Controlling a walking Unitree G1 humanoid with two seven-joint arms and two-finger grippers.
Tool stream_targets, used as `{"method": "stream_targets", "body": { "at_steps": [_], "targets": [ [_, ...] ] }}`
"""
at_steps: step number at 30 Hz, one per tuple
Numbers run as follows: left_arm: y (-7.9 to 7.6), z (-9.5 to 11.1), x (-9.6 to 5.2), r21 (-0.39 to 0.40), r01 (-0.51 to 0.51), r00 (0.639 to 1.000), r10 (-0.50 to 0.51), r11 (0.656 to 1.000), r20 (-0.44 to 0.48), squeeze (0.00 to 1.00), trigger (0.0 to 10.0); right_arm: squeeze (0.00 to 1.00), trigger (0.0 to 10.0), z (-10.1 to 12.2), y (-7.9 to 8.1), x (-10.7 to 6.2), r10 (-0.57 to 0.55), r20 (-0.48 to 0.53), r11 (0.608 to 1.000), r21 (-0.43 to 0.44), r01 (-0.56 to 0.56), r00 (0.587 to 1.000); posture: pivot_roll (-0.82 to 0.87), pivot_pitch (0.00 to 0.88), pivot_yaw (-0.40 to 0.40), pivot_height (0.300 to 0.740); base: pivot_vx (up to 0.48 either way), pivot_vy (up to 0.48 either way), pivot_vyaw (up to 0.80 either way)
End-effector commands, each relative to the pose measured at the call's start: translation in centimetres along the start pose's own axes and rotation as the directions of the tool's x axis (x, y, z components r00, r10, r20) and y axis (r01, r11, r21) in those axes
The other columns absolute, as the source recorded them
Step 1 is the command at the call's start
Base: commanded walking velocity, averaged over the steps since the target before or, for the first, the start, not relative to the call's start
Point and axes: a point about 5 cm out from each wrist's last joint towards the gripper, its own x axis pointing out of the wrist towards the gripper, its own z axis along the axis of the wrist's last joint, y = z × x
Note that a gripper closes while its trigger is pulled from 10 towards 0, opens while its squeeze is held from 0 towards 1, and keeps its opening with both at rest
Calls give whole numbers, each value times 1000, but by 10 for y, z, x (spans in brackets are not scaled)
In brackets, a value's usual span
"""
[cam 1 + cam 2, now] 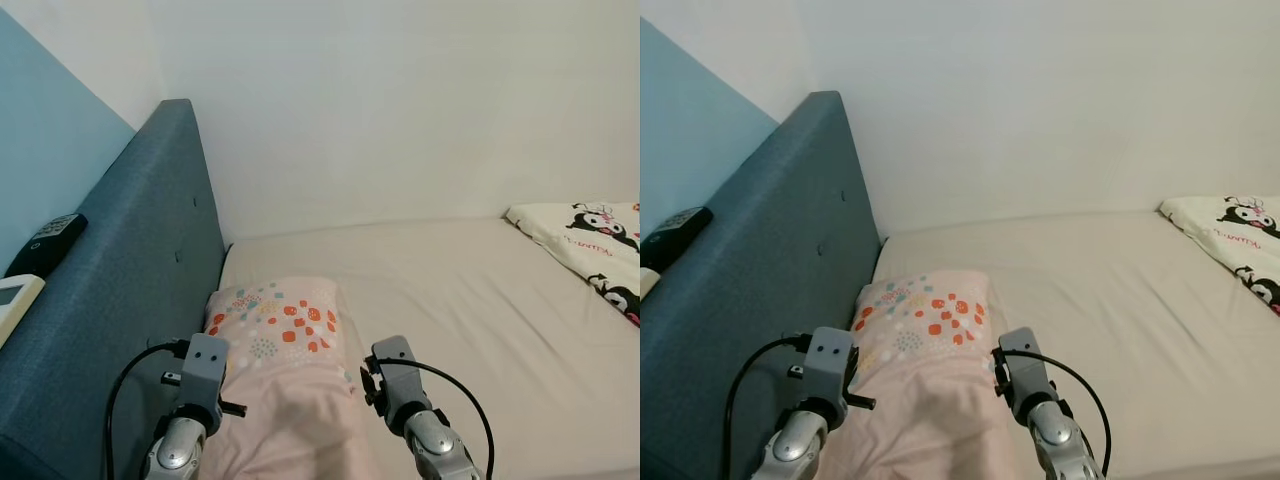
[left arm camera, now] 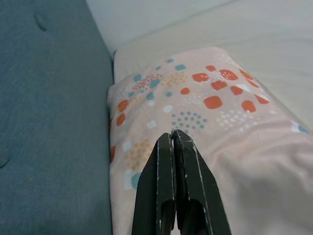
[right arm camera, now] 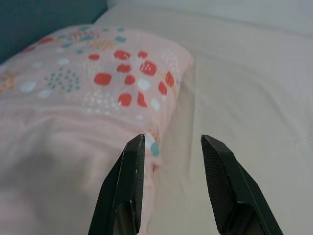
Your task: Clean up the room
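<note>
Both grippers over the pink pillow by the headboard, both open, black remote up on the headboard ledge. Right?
Two things are off: the left gripper is shut, its fingers pressed together in the left wrist view. The right gripper is open, by the pillow's edge. Only the left one is over the pink pillow beside the headboard, and the black remote lies on the ledge.

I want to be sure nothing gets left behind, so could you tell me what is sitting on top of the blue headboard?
On the headboard ledge by the wall lie a black remote and, nearer, a white device cut off by the frame edge. Whatever lies further along the ledge is out of view.
</note>
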Motion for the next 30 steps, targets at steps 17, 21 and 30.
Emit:
{"method": "stream_targets", "body": {
  "at_steps": [17,21,30],
  "targets": [
    [-3,2,1,46,1,1000,-2,999,28,0,10000,0,10000,0,9,2,51,14,999,6,-51,999,-13,0,-24,740,0,0,-789],
    [-2,1,0,51,-7,999,5,999,32,0,10000,0,10000,-1,10,2,63,16,998,4,-63,998,-12,0,-30,740,0,0,-800],
    [0,0,-2,59,-30,999,27,998,36,0,10000,0,10000,-1,10,2,79,14,997,-7,-79,997,-13,0,-40,740,0,0,-800]
  ]
}}
